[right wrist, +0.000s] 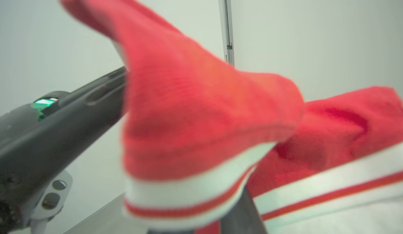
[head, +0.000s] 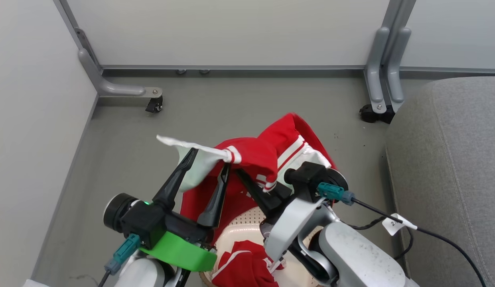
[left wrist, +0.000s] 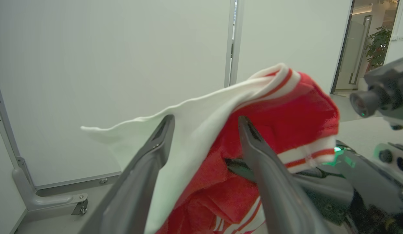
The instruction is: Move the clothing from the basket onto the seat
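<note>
A red garment with white panels [head: 267, 151] hangs lifted over the basket [head: 247, 225], draped across both grippers. My left gripper [head: 209, 163] is open, and the garment's white part [left wrist: 195, 130] lies over and between its spread fingers. My right gripper [head: 241, 175] reaches up under the red cloth; its fingers look closed together on the fabric, mostly hidden by a striped hem [right wrist: 188, 201]. One of its fingers [right wrist: 240, 211] shows below that hem. A second red garment [head: 243, 263] lies inside the basket. The grey seat [head: 450, 167] is to the right.
Grey floor [head: 215, 115] stretches ahead to white partition walls. Metal partition feet with castors stand at the back left [head: 153, 103] and back right [head: 379, 107]. A black cable with a white tag [head: 395, 223] runs off my right wrist toward the seat.
</note>
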`<state>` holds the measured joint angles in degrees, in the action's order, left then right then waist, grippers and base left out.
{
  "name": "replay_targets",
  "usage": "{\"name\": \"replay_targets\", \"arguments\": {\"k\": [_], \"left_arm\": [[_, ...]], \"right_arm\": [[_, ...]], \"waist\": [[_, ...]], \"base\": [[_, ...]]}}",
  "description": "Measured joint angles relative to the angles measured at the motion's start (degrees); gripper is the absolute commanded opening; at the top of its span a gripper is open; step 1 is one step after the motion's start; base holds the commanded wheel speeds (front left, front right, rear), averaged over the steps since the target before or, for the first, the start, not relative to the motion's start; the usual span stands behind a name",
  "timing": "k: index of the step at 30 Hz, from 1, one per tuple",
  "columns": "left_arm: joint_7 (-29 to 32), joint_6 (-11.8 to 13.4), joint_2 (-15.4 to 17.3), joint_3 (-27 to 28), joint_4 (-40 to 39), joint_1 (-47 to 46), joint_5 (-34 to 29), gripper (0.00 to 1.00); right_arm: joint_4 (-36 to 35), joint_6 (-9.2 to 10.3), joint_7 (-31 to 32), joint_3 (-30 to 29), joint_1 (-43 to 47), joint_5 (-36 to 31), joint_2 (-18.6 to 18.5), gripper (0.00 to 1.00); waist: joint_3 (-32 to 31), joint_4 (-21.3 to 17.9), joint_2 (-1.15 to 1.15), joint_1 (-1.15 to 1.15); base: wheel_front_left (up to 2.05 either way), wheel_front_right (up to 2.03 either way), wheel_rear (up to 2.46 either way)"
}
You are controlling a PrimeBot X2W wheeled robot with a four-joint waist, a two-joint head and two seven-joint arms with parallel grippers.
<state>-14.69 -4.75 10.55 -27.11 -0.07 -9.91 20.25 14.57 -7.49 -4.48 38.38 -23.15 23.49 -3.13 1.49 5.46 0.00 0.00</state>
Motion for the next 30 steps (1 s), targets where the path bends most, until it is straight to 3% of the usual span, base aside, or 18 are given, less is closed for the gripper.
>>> {"name": "replay_targets", "arguments": {"k": [17,30], "left_arm": [[5.7,-1.3,5.7,-5.8,1.3,2.2,-2.7,1.00],[6.9,-1.8,7.0,-9.3,0.5,2.7,-2.8,1.00]], "right_arm": [[-1.9,0.00,2.9,-13.8,3.2,-3.4,-5.0,0.00],[-2.2,0.00,4.0,-25.1,4.6,-6.2,-6.2,0.00]], "waist": [[1.1,-3.2,0.00,0.00],[2.7,-11.7,0.00,0.00]], "base": [[0.00,0.00,0.00],[0.00,0.00,0.00]]}}
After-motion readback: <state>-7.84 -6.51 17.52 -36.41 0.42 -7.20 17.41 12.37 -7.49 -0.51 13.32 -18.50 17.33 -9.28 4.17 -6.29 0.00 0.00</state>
